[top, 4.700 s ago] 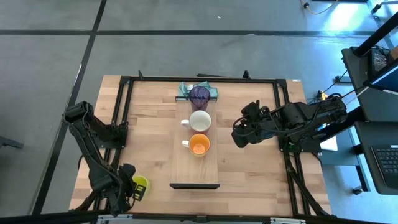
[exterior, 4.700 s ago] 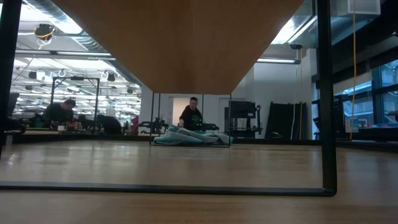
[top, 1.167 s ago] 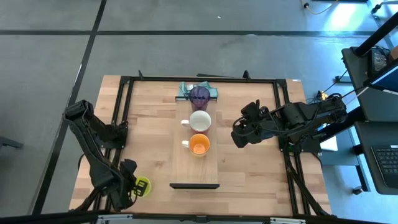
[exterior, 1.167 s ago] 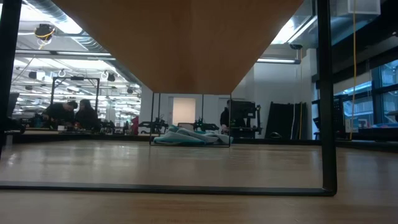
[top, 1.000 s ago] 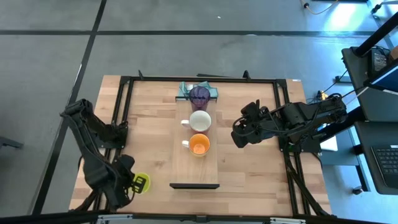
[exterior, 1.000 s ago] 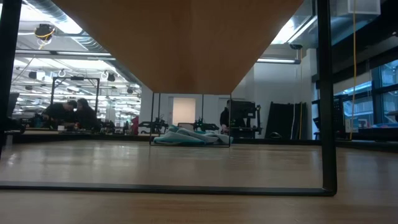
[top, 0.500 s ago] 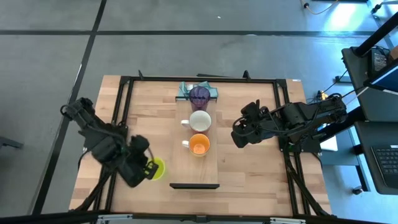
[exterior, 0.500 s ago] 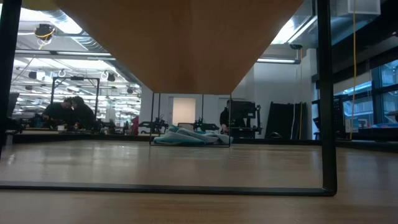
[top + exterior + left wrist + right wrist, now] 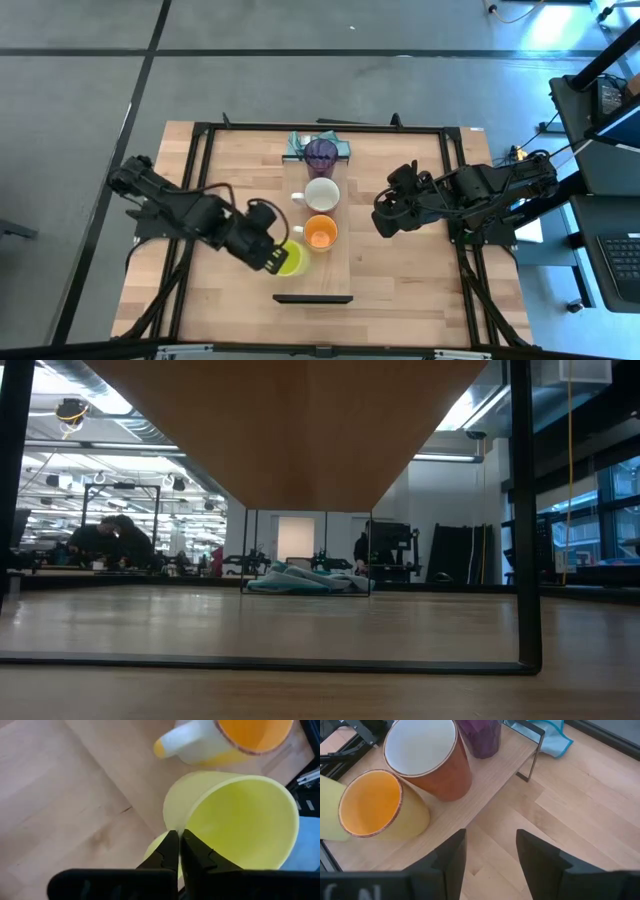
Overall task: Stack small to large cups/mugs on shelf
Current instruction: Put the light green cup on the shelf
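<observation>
Your left gripper (image 9: 268, 252), clamped on the yellow-green mug (image 9: 290, 260), swung it from the table's 7 o'clock corner to just beside the shelf (image 9: 317, 280), so the last placement looked near

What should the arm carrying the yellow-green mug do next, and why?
Probably carry it a little farther over the shelf and lower it into the bare stretch in front of the orange mug. The left hand is shut on the yellow-green mug, which is only at the shelf's edge.
</observation>
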### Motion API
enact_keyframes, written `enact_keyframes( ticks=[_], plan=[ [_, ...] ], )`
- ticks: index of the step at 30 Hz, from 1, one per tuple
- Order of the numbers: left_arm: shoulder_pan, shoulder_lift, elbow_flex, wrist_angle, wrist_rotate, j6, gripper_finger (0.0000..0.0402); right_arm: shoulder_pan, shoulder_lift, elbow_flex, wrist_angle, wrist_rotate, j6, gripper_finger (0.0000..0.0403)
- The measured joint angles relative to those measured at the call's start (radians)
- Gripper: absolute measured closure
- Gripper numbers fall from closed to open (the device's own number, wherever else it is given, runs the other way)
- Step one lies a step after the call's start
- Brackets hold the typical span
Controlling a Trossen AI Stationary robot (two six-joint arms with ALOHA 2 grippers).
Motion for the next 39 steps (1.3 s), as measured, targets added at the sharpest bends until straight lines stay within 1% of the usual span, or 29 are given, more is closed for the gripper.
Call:
enact_keyframes(
  ticks=[7,11,18,20,23,30,39],
  plan=[
    [0.017,0.043,0.000,0.090,0.052,0.030,0.0401,0.000,0.000,0.000,0.000,0.022,-0.002,0.0229],
    [0.018,0.061,0.000,0.148,0.054,0.031,0.0401,0.000,0.000,0.000,-0.001,0.026,-0.005,0.0229],
    [0.022,0.069,0.000,0.191,0.048,0.034,0.0401,0.000,0.000,0.000,0.004,0.025,0.001,0.0229],
    [0.022,0.069,0.000,0.207,0.041,0.036,0.0401,0.000,0.005,0.000,0.017,0.011,0.013,0.0229],
    [0.023,0.069,0.000,0.213,0.031,0.042,0.0401,0.006,0.021,0.000,0.029,-0.037,0.027,0.0229],
    [0.036,0.078,0.000,0.241,0.031,0.079,0.0401,0.036,0.081,-0.002,0.066,-0.095,0.030,0.0229],
    [0.048,0.110,0.000,0.252,0.079,0.114,0.0401,0.042,0.112,-0.002,0.172,-0.167,0.025,0.0229]
  ],
)
